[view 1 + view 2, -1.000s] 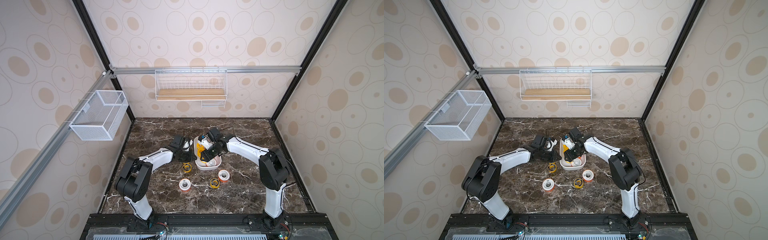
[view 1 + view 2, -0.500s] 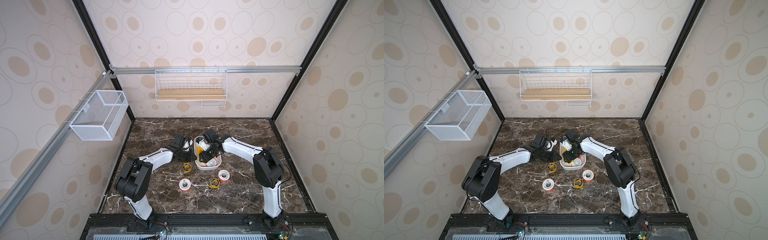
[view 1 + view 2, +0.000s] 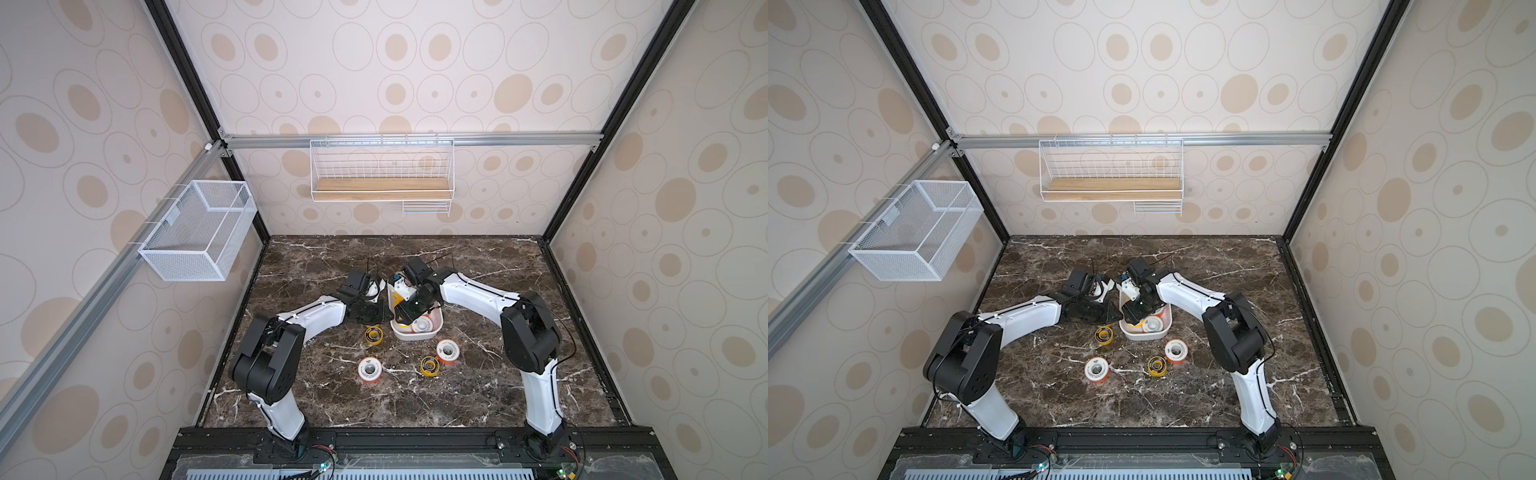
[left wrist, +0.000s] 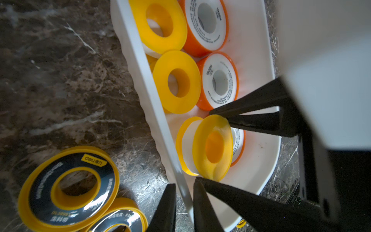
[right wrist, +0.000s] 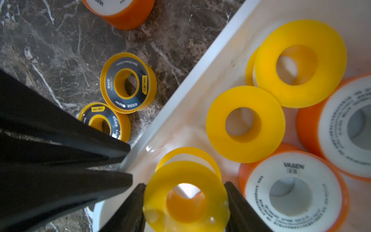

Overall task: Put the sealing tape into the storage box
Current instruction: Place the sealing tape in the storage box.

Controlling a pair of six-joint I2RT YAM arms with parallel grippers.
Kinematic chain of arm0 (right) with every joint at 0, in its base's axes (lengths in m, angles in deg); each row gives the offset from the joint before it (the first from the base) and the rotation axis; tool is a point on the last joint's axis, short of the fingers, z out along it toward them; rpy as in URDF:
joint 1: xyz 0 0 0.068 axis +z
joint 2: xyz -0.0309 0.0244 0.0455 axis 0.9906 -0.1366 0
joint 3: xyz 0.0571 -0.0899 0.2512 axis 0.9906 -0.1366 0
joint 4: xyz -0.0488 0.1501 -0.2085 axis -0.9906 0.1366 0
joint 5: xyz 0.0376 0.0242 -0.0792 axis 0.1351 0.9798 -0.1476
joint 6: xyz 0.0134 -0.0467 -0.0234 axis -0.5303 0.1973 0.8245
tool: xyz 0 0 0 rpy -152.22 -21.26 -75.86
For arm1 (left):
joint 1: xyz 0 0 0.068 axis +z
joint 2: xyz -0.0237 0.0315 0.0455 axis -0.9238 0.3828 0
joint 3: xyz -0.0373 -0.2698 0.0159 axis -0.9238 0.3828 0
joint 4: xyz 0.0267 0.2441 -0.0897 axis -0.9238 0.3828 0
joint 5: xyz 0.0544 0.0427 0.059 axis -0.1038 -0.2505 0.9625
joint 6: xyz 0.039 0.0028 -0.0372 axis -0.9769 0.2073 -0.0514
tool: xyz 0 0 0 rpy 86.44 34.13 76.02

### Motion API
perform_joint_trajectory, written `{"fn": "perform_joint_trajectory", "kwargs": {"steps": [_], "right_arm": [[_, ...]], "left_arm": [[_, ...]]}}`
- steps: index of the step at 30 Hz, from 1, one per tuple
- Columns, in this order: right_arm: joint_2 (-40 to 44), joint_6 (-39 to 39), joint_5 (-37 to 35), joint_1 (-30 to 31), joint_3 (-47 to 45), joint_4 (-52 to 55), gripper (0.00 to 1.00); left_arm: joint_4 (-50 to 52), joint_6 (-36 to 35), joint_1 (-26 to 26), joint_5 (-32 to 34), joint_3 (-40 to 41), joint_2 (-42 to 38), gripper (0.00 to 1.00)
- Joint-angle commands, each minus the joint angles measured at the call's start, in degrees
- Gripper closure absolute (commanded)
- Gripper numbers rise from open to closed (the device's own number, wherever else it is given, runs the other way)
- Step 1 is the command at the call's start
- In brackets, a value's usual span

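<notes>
We find the storage box (image 3: 437,328), a white tub with ribbed walls, near the middle of the counter (image 3: 332,257). Its long walls run from the back edge toward the front edge. The left gripper (image 4: 184,183) is pressed together on the long wall on the left arm's side, one finger outside the rim and one inside.

The right gripper (image 5: 184,183) reaches into the box's front end and pinches a plain yellow spool (image 5: 186,172) across its flange, hole toward the wrist camera. We cannot tell whether this spool touches the box floor.

Toward the box's back end lie a second yellow spool (image 4: 160,84) and a third yellow spool (image 4: 160,43), both along the pinched wall. Beside them are a near orange spool (image 4: 210,70) and a far orange spool (image 4: 214,38), white VASEN label faces showing. A third orange spool (image 4: 240,140) shows partly behind the held one.

On the counter just outside the pinched wall, a ringed yellow spool (image 4: 68,184) overlaps a lower ringed spool (image 4: 120,221), the two touching. Between the box and the front edge, in both top views, lie a loose orange spool (image 3: 370,369), a lone ringed spool (image 3: 429,365) and a right orange spool (image 3: 447,351), the last two just beside each other.
</notes>
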Motion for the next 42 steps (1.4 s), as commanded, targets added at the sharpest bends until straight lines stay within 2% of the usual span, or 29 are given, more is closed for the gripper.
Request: {"fn": "perform_joint_trajectory", "kwargs": {"steps": [1, 13, 23, 36, 42], "right_arm": [[-1.2, 0.3, -0.5, 0.7, 0.8, 1.9, 0.40], [1.0, 0.4, 2.0, 0.8, 0.7, 1.0, 0.40], [-0.3, 0.2, 1.8, 0.8, 0.6, 1.0, 0.40], [-0.2, 0.3, -0.4, 0.8, -0.5, 1.3, 0.27], [2.2, 0.0, -0.6, 0.8, -1.7, 0.7, 0.26]], "left_arm": [[1.4, -0.6, 0.1, 0.7, -2.2, -0.3, 0.79], [1.6, -0.6, 0.0, 0.5, -2.4, -0.3, 0.80], [1.9, -0.7, 0.1, 0.6, -2.4, -0.4, 0.79], [1.9, -0.8, 0.1, 0.6, -2.4, -0.5, 0.77], [2.3, -0.7, 0.1, 0.7, -2.5, -1.2, 0.75]]}}
